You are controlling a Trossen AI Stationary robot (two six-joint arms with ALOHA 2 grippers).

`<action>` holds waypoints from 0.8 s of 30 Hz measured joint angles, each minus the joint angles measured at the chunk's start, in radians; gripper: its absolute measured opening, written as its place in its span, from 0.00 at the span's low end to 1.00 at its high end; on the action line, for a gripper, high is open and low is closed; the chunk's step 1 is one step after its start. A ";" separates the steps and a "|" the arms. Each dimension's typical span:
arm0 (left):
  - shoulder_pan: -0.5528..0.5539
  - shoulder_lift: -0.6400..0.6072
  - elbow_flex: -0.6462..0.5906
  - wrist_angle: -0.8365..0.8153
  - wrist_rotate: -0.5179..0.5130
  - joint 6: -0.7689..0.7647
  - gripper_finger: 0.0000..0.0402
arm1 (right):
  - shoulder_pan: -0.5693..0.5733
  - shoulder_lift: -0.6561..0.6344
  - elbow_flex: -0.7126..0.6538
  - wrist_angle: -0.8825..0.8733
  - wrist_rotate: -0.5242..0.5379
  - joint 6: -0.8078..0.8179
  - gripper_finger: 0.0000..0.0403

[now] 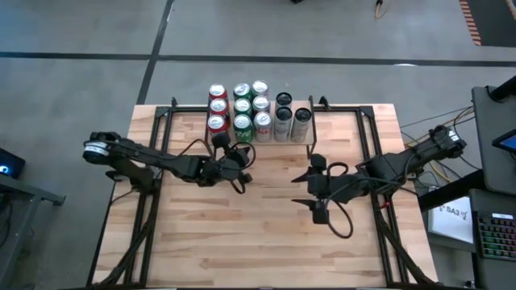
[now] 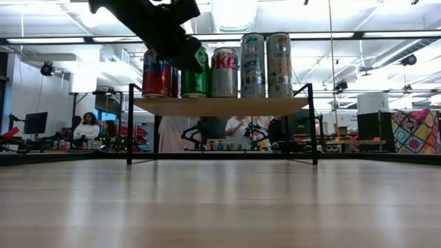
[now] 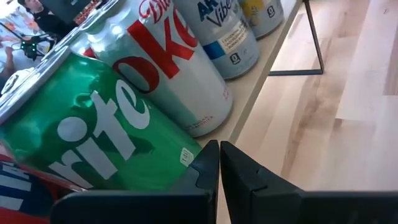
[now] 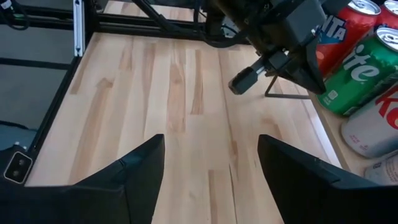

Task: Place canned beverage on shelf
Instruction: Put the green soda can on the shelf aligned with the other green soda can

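The shelf (image 2: 220, 105) stands at the table's far middle on thin black legs. On it stand several cans: red (image 2: 157, 72), green (image 2: 196, 81), a silver Diet Coke can (image 2: 224, 72) and three tall pale cans (image 2: 253, 65). My left gripper (image 1: 239, 173) is shut and holds nothing. It hovers off the shelf's near edge, just in front of the green can (image 3: 106, 130); no touch shows. My right gripper (image 1: 316, 189) stands open and holds nothing, above the table right of centre, on the near side of the shelf.
Black frame rails (image 1: 161, 145) run along the table's left and right sides. Bare wooden tabletop (image 4: 180, 93) lies between the two grippers and toward the near edge. People and workbenches show in the room beyond the shelf.
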 joint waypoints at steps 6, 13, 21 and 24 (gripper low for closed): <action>0.026 0.000 0.000 0.007 0.000 -0.001 0.00 | 0.000 -0.001 -0.003 0.001 0.000 -0.002 0.62; 0.045 0.000 0.000 0.010 0.001 0.000 0.00 | 0.000 0.001 -0.003 0.001 0.000 -0.008 0.62; 0.054 0.000 0.000 0.017 0.002 0.001 0.00 | 0.000 0.002 -0.003 0.005 0.000 -0.008 0.62; 0.058 0.000 0.000 0.027 0.002 0.002 0.00 | 0.000 0.002 -0.003 0.005 0.000 -0.009 0.62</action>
